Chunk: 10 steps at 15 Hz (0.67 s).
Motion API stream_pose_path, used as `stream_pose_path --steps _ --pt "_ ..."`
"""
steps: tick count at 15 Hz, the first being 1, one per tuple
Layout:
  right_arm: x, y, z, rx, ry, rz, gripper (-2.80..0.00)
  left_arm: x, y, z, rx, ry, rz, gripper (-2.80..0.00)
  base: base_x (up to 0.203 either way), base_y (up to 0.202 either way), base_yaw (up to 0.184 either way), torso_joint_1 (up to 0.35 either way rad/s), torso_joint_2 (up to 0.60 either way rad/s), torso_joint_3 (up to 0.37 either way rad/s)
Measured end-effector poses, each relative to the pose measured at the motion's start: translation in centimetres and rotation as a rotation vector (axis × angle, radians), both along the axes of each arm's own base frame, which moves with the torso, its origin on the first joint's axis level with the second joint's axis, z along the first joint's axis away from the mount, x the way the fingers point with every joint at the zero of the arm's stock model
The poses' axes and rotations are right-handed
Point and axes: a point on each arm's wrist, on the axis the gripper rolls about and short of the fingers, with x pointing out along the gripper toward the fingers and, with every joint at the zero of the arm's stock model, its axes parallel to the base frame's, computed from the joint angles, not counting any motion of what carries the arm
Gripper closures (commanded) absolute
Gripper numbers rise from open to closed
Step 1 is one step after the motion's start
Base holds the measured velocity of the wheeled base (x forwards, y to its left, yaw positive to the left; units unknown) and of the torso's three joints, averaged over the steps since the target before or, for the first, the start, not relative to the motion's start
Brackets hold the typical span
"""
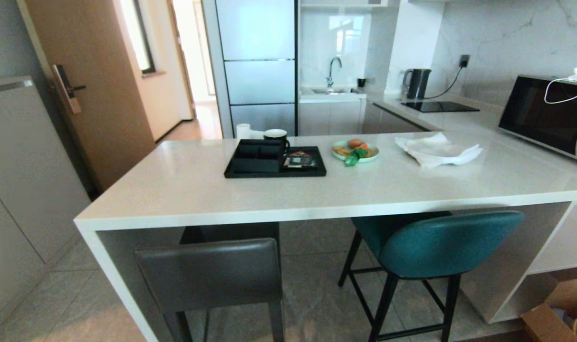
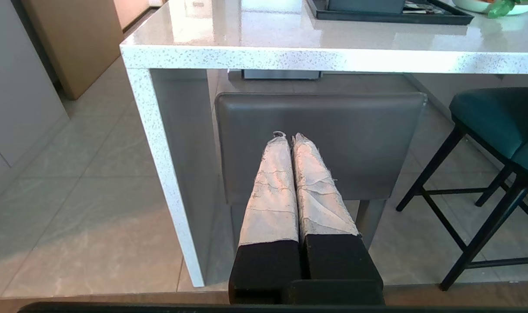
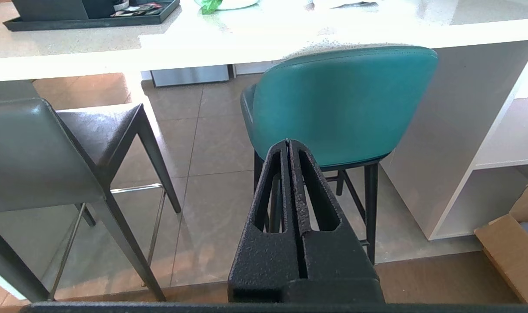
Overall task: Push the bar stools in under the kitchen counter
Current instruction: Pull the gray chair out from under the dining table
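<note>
Grey stool stands at the tabletop's left end, roughly 7 o'clock in the head view, seat partly under the stone edge, boxy back sticking out past it. Teal stool is at about 5 o'clock, near the white end panel, seat tucked partway under, rounded back outside the edge. The two stools are well apart. Judgement: neither is fully in, both need a push; task looks at or near its start.

On top, further out: black tray with a mug at 12 o'clock, plate of food and white cloth toward 1 o'clock, microwave at 2 o'clock.

Left pincer, fingers wrapped in pale cloth, pressed together, holds nothing, points level at the grey back, apparently short of it. Right pincer, bare black fingers together, empty, aims at the teal back, contact not clear. Neither arm shows in the head view.
</note>
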Motion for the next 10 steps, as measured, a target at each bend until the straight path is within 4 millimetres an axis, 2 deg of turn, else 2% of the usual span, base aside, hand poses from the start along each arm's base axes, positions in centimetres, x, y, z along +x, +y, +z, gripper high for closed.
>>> stream_pose_path --steps 10 --pt "0.00 0.00 0.00 0.000 0.000 0.000 0.00 0.00 0.00 0.00 0.001 0.000 0.000 0.00 0.000 0.000 0.000 0.000 0.00 0.000"
